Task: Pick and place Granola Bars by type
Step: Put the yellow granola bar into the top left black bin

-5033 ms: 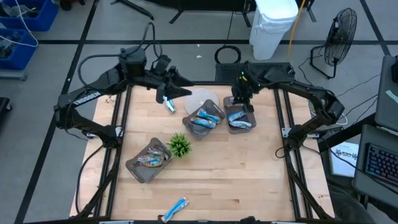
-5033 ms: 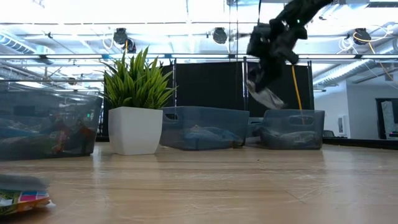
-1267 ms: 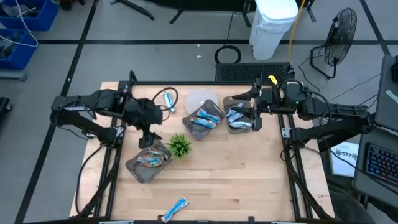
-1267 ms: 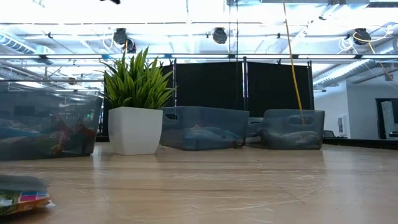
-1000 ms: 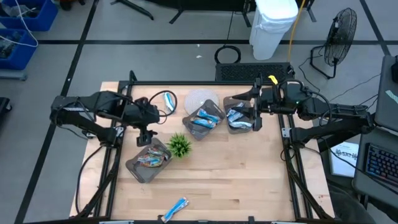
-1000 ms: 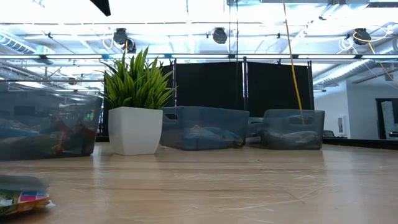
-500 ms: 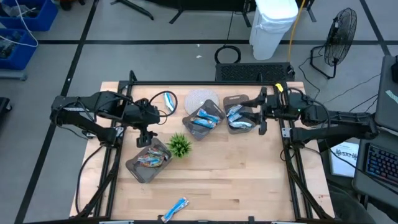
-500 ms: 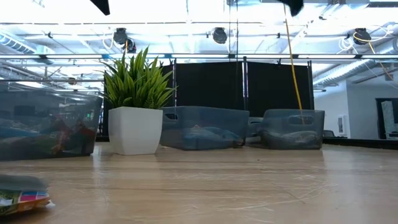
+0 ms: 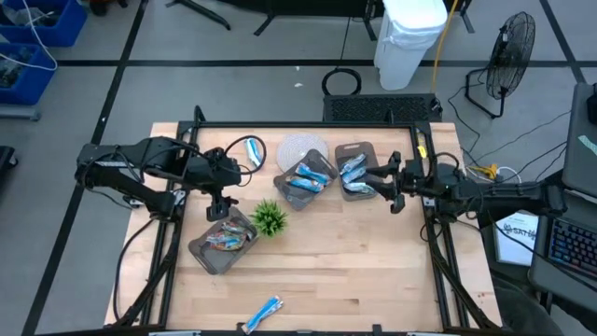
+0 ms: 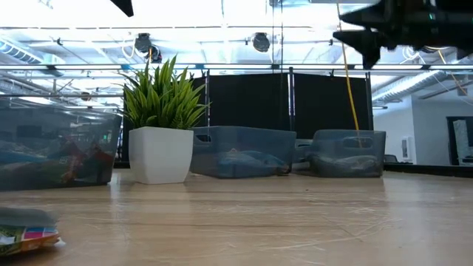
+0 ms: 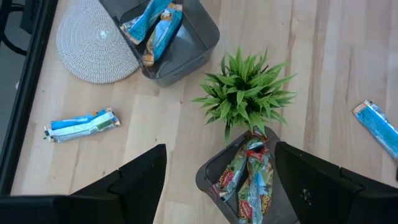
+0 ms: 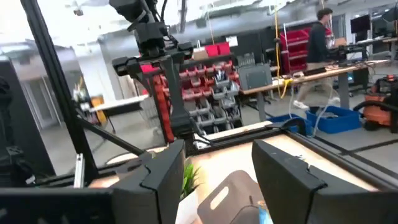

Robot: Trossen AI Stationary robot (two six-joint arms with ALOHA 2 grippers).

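While right gripper (image 9: 378, 184) withdraws, apart and empty, from grey tray (image 9: 357, 177); left gripper (image 9: 221, 193), apart, hovers near blue foil granola bar (image 9: 252, 152), unsorted.

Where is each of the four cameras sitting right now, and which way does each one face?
High view: above the table, looking straight down; both arms show, left gripper over the near-left tray.
Low view: table height, looking level across; plant ahead, right gripper overhead.
Left wrist view: looks down past its open fingers at plant and tray.
Right wrist view: faces the room beyond the table; its open fingers frame it.
Shared: the plant appears in the high, low and left wrist views.
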